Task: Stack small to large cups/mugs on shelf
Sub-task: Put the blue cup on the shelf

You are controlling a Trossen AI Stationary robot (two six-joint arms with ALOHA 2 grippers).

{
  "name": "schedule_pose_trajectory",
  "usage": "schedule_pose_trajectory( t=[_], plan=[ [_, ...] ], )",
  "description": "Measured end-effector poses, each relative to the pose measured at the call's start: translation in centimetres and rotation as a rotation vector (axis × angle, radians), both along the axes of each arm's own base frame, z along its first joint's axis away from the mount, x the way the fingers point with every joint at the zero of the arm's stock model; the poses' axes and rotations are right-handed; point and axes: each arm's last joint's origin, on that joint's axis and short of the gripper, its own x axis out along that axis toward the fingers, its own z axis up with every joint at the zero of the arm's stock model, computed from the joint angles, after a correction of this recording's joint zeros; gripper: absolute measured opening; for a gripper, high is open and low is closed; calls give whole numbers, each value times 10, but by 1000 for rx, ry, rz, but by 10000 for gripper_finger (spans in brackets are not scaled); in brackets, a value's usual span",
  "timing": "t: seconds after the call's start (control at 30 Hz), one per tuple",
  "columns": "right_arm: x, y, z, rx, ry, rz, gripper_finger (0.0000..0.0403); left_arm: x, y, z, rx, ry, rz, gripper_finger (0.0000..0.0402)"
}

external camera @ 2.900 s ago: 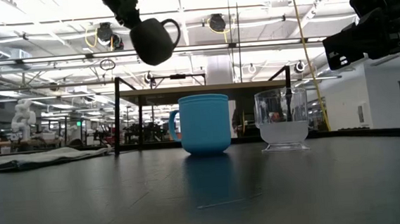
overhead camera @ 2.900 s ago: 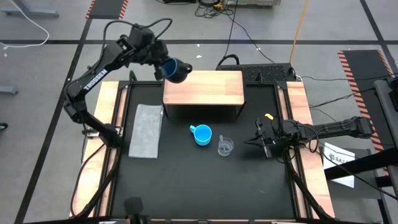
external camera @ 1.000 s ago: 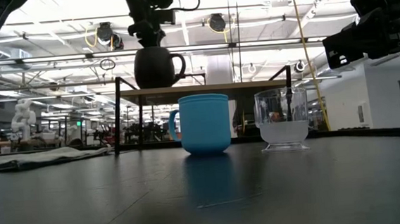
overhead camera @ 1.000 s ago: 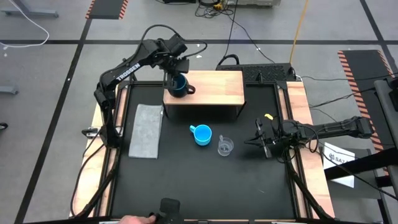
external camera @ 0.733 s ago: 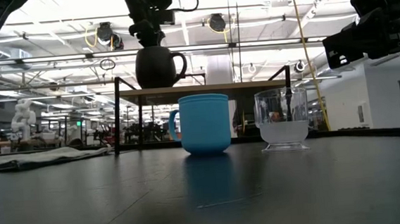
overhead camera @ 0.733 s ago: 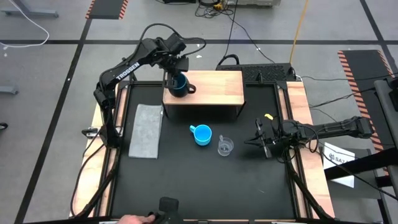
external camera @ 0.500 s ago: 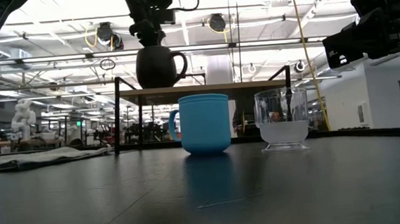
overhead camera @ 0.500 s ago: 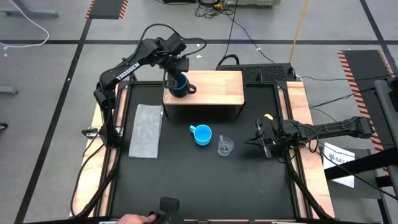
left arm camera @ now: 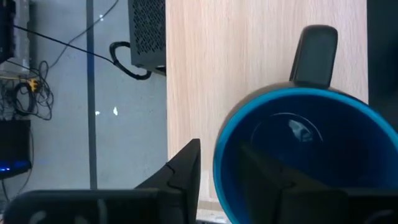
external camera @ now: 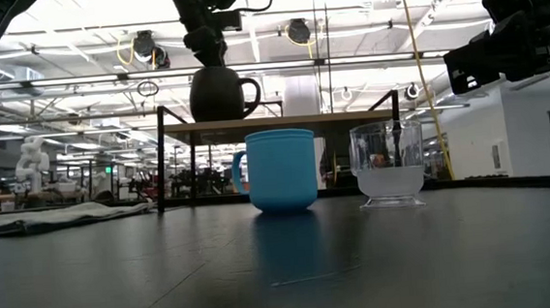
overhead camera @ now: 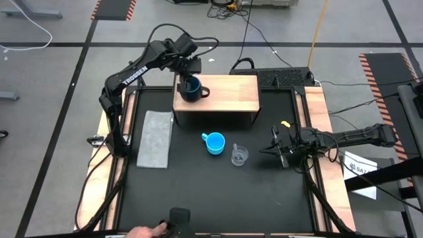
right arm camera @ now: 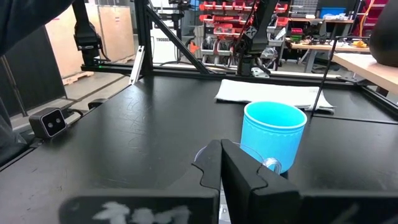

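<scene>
The dark navy mug (overhead camera: 192, 88) with its blue inside stands upright at the left end of the wooden shelf (overhead camera: 228, 92), handle toward the right. In the low view its base (external camera: 219, 117) sits on the shelf top (external camera: 282, 121). My left gripper (overhead camera: 187, 79) is over it, open a little, with its fingers either side of the rim. The light-blue cup (overhead camera: 214, 142) and the small clear cup (overhead camera: 239, 155) stand on the black table in front of the shelf. My right gripper (overhead camera: 273, 151) waits shut near the table's right edge, pointing at the two cups (right arm camera: 273, 134). My left gripper (left arm camera: 221, 162) comes from above, pointing down. It is at the navy mug's rim (left arm camera: 219, 155) on the side toward the shelf's far edge, with one finger (left arm camera: 261, 171) inside the mug and the other (left arm camera: 186, 165) outside. The mug is upright with its base on the shelf.
A grey cloth (overhead camera: 155, 139) lies flat on the table's left side. A black box with cables (overhead camera: 284, 78) sits behind the shelf's right end. A person's hand (overhead camera: 142, 233) shows at the near edge. The shelf's middle and right part are bare wood.
My left gripper has lowered the navy mug onto the shelf's left end. The mug stands upright on the shelf top. The two cups on the table have not moved.
</scene>
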Motion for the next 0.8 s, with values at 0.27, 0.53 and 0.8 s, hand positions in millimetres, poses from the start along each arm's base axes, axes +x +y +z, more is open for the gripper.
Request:
schedule_pose_trajectory(
  t=[0.27,0.53,0.8],
  plan=[
    [0,0,0,3,1,0,0,0,1,3,39,-4,13,107],
    [0,0,0,11,3,-1,0,-14,-11,53,88,-128,49,108],
    [0,0,0,11,3,-1,0,-45,-39,93,75,-305,75,95]
  ],
)
